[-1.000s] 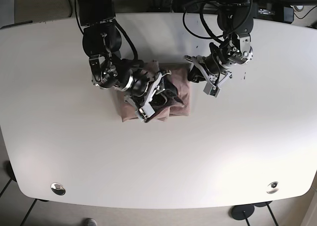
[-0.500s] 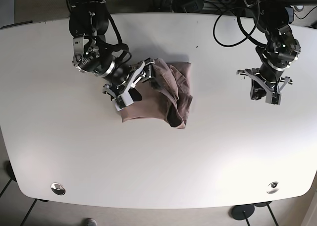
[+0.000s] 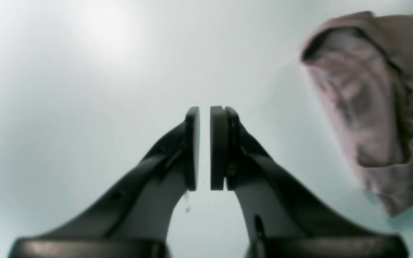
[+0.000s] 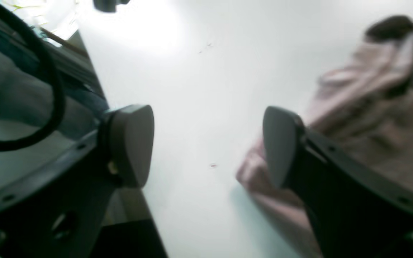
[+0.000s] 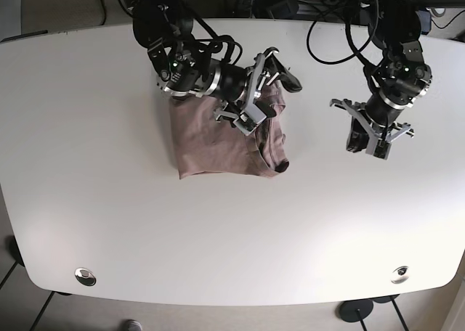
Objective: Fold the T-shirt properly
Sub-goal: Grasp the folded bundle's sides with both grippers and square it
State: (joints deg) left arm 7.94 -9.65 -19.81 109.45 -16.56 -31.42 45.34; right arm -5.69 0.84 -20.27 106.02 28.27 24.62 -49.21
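Note:
The pinkish-brown T-shirt (image 5: 218,139) lies folded into a rough rectangle on the white table (image 5: 109,222), with a bunched fold along its right edge. My right gripper (image 5: 265,95) hovers over the shirt's far right corner, open and empty. In the right wrist view its fingers (image 4: 134,143) stand wide apart, with the T-shirt (image 4: 375,107) behind the right one. My left gripper (image 5: 367,144) hangs over bare table to the right of the shirt. In the left wrist view the left gripper (image 3: 204,147) is shut with nothing in it, and the T-shirt (image 3: 382,107) is at the upper right.
Cables and dark equipment (image 5: 290,1) sit beyond the table's far edge. Two round metal fittings (image 5: 85,276) (image 5: 399,274) are set near the table's front corners.
My right gripper has swung from the shirt's left side to its far right corner and now stands open. The shirt lies flatter. My left gripper has moved right, away from the shirt, then drifted slightly back.

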